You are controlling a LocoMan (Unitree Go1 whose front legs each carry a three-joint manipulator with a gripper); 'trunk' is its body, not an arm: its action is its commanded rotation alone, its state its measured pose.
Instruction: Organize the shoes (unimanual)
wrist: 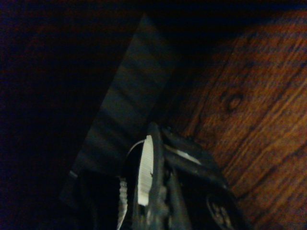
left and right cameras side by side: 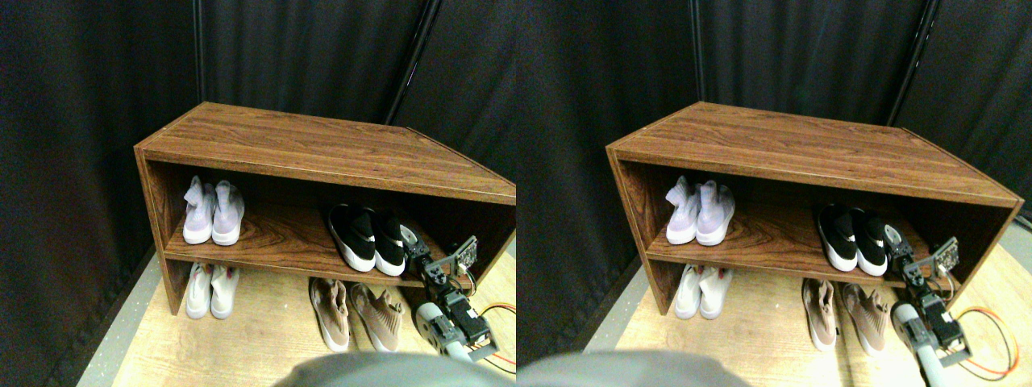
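So the right tool (left and right cameras side by side: 413, 239) sits just beside the black shoes (left and right cameras side by side: 367, 235) on the upper shelf (left and right cameras side by side: 274, 234), probably nudging them straight. Can't tell if it's clenched. Lavender pair (left and right cameras side by side: 212, 211) left, beige pair (left and right cameras side by side: 355, 312) on the floor (left and right cameras side by side: 266, 339).

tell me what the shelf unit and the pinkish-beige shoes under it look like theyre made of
The shelf unit looks like wood or wood-look laminate: reddish-brown with streaky grain and a slight sheen; which one cannot be told. The pinkish-beige shoes seem a soft knit fabric, matte and slightly slumped, on smooth white soles, probably rubber or foam.
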